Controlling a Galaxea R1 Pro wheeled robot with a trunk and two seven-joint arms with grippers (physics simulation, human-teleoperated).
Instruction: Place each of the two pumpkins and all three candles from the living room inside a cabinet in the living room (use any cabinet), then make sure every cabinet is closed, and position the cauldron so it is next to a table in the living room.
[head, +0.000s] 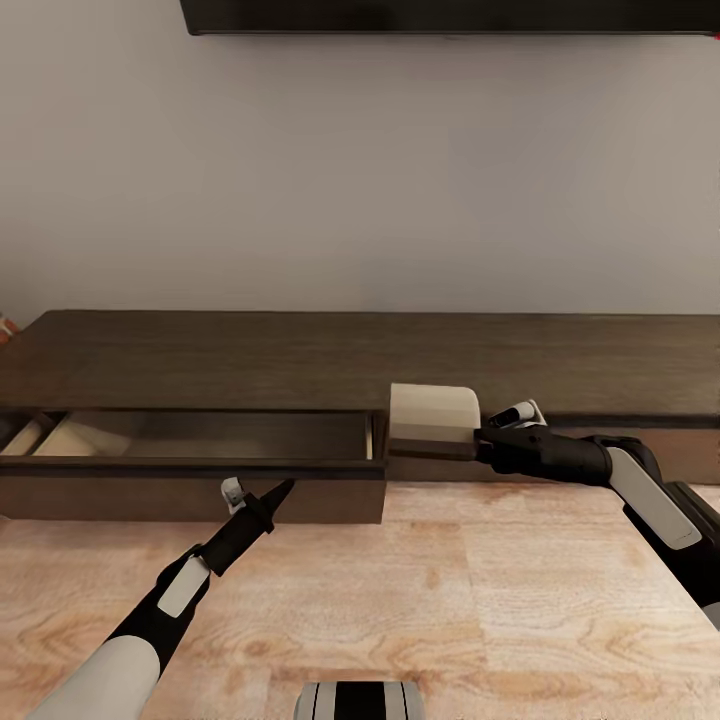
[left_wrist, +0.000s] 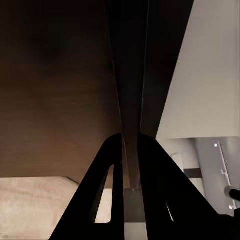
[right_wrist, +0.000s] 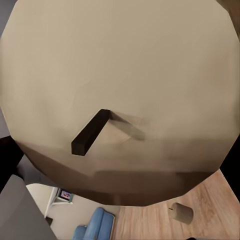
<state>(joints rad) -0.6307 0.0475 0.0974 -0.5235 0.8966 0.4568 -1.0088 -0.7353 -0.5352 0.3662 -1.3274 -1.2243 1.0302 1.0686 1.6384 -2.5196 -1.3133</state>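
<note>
One candle (head: 432, 418) — a stubby tan-beige cylinder, lying on its side — is gripped in the right pincer (head: 480, 443), held just in front of the cabinet (head: 360, 355), right beside the open drawer's (head: 200, 440) end. In the right wrist view its flat end (right_wrist: 120, 95) shows a short dark wick (right_wrist: 90, 132); a second candle (right_wrist: 181, 213) stands far off on the wood floor (right_wrist: 200, 220). The long, low, dark-brown cabinet has one drawer pulled out, pale inside. The left pincer (head: 280, 492) is closed on nothing — its tips rest at the drawer's front panel.
</note>
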